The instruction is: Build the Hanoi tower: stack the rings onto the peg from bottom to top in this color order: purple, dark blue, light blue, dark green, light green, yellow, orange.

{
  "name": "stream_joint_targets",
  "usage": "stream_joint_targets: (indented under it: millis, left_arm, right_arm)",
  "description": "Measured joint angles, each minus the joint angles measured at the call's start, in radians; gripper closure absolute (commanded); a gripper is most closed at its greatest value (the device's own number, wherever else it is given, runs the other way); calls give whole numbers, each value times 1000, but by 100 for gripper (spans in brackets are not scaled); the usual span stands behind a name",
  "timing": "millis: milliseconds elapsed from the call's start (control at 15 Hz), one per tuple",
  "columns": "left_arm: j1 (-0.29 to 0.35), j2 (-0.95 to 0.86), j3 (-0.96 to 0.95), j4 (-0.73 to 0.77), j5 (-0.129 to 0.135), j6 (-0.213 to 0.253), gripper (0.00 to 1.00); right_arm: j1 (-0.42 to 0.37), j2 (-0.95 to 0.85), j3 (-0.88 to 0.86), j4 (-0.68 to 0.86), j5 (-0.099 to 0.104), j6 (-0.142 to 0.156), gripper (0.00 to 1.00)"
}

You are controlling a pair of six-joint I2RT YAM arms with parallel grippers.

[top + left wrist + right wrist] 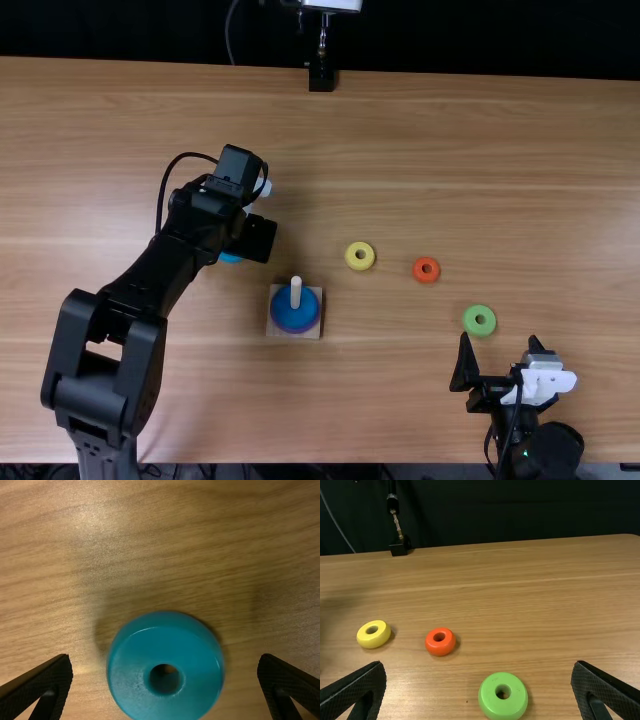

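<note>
A: where's the left pincer (257,240) at?
B: wide open, gripping nothing; light blue ring (165,702) is on the surface (400,130) below, lined up between its fingers; peg (295,288) with a dark blue ring (295,321) on it is near that pincer, on its right-pincer (499,345) side.
A: and the right one?
B: also wide open, empty lol; light green ring (469,321) just ahead of it; orange ring (417,271) and yellow ring (350,257) sit between the two pincers.

- Your dark blue ring (294,317) sits around the peg (295,292)
- Your left arm (165,265) partly hides a light blue ring (230,258)
- Your yellow ring (351,263) lies apart
</note>
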Motion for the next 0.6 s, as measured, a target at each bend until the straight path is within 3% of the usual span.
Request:
stream_joint_targets:
  millis: [600]
  left_arm:
    - [18,47,13,3,18,0,0]
  right_arm:
    - [0,0,0,0,0,0,0]
